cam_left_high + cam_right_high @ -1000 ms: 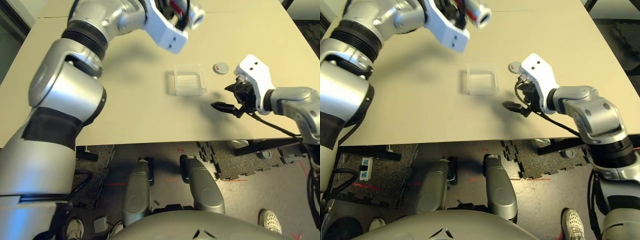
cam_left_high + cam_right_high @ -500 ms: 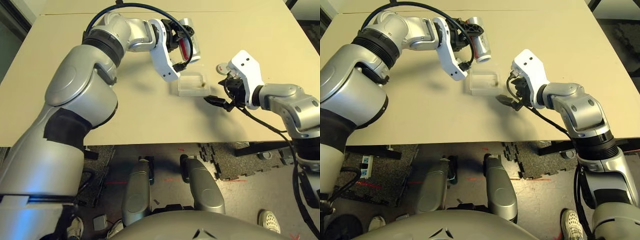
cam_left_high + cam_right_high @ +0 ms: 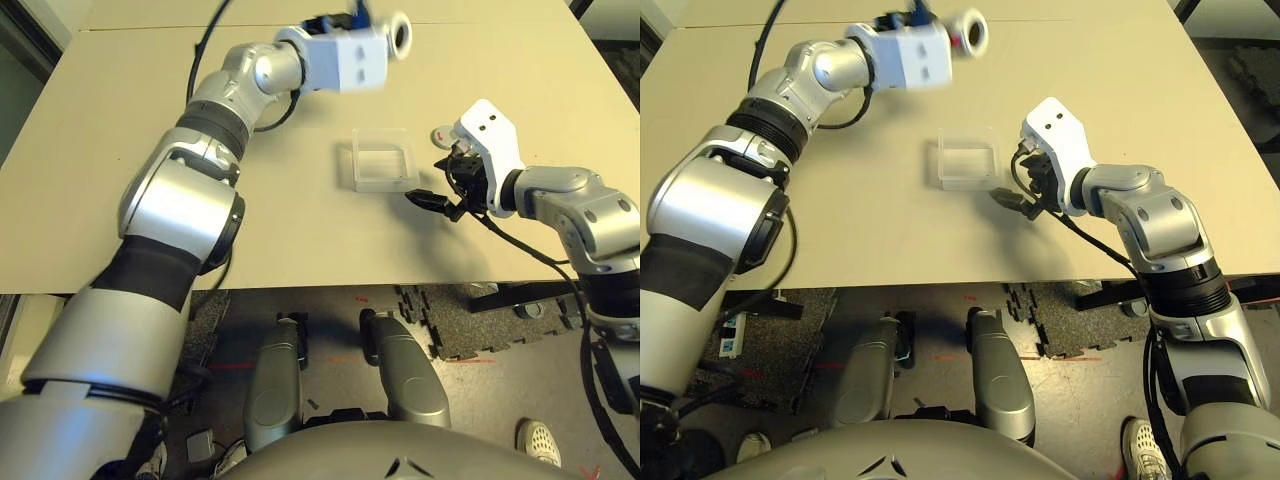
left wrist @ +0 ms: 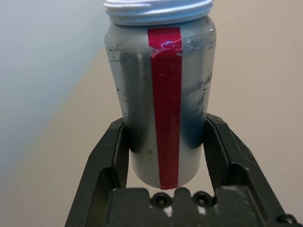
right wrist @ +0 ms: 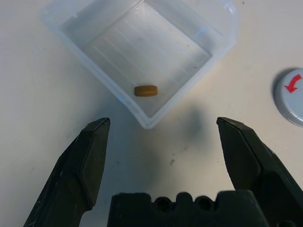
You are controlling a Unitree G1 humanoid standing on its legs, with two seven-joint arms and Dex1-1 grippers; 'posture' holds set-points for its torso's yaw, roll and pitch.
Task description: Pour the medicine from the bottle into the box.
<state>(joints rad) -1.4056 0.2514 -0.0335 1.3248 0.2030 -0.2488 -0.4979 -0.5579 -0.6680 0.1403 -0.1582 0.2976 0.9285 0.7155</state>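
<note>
Clear shallow plastic box with rounded corners [image 3: 384, 185] sits on the pale beige counter [image 3: 290, 230]. Contents: one small brown oval pill [image 5: 146, 91], lying on the box floor near a corner. Silver-grey cylindrical bottle with a red stripe [image 4: 165, 104] is uncapped, white threaded neck exposed; can't see what's inside it. Left end effector [image 4: 165, 132] pinches the bottle around its body, up above the counter, beyond the box. Right end effector [image 5: 163, 123] is spread, holding nothing, beside the box. Round grey cap with red arrow [image 5: 292, 97] lies on the counter near the box.
</note>
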